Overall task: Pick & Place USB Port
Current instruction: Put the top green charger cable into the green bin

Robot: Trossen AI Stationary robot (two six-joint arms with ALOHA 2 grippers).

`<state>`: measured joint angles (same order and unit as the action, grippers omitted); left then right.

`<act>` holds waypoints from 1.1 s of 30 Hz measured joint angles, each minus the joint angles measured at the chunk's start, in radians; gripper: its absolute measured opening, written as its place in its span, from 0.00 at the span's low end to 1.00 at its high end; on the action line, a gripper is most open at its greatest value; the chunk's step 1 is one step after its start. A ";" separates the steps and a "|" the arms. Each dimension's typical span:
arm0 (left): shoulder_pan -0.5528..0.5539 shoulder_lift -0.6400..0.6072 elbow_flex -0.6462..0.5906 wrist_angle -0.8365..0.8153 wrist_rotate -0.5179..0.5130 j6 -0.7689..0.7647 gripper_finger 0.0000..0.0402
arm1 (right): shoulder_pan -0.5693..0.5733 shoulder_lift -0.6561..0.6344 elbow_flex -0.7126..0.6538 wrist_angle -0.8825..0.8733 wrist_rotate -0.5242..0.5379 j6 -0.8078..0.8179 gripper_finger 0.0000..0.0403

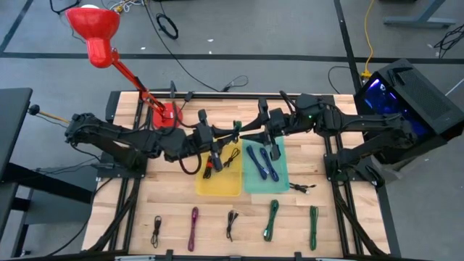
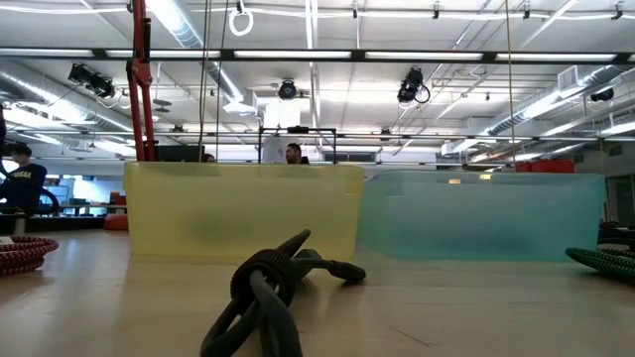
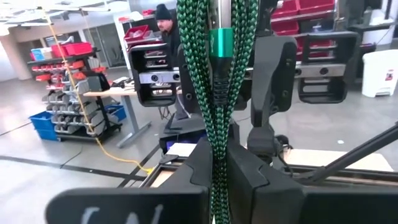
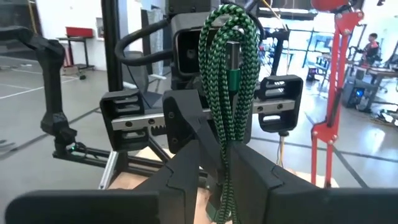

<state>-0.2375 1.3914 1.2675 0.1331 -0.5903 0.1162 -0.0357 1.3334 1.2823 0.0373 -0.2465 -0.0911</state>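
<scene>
Both arms meet over the middle of the wooden counter (image 1: 145,210), above the far ends of two bins. The left gripper (image 1: 230,136) and the right gripper (image 1: 250,134) face each other, with a bundled green-and-black braided cable (image 3: 217,93) between them.

In the left wrist view, the left gripper's fingers (image 3: 249,168) are pressed together on the cable, which rises between them as a doubled bundle with a green metallic connector sleeve near its top. In the right wrist view, the same cable hangs as a looped bundle and passes down between the right gripper's fingers (image 4: 261,174), which are still part open. The cable is therefore held off the counter by the left gripper alone.

The yellow bin (image 1: 230,183) lies below the left arm and contains a dark cable (image 1: 226,159). The teal bin (image 1: 283,174) sits just beside it and holds two blue cables (image 1: 261,163).

A row of bundled cables lies along the near edge of the counter: a black cable (image 1: 156,230), a purple cable (image 1: 193,228), another black cable (image 1: 230,224), and two green cables (image 1: 271,220). A small loose cable (image 1: 303,187) lies beside the teal bin.

A red lamp (image 1: 94,29) stands clamped at the far left corner of the counter.
</scene>
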 joint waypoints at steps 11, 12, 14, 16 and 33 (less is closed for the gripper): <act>-0.008 0.002 0.000 -0.009 -0.007 0.000 0.06 | 0.000 0.001 0.000 -0.028 0.054 -0.008 0.23; -0.007 0.002 0.000 -0.013 -0.010 0.000 0.06 | -0.001 0.001 0.000 -0.034 0.069 -0.017 0.23; -0.009 0.002 -0.001 -0.023 -0.016 -0.001 0.06 | -0.004 0.002 0.000 -0.044 0.087 -0.021 0.23; -0.014 0.002 -0.001 -0.022 -0.031 0.000 0.06 | -0.011 0.002 0.000 -0.039 0.088 -0.012 0.23; -0.002 0.004 -0.001 -0.025 0.011 0.000 0.05 | -0.039 0.032 -0.001 0.033 0.026 -0.017 0.22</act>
<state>-0.2393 1.3954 1.2667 0.1083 -0.5789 0.1163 -0.0747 1.3655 1.2816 0.0700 -0.2200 -0.1076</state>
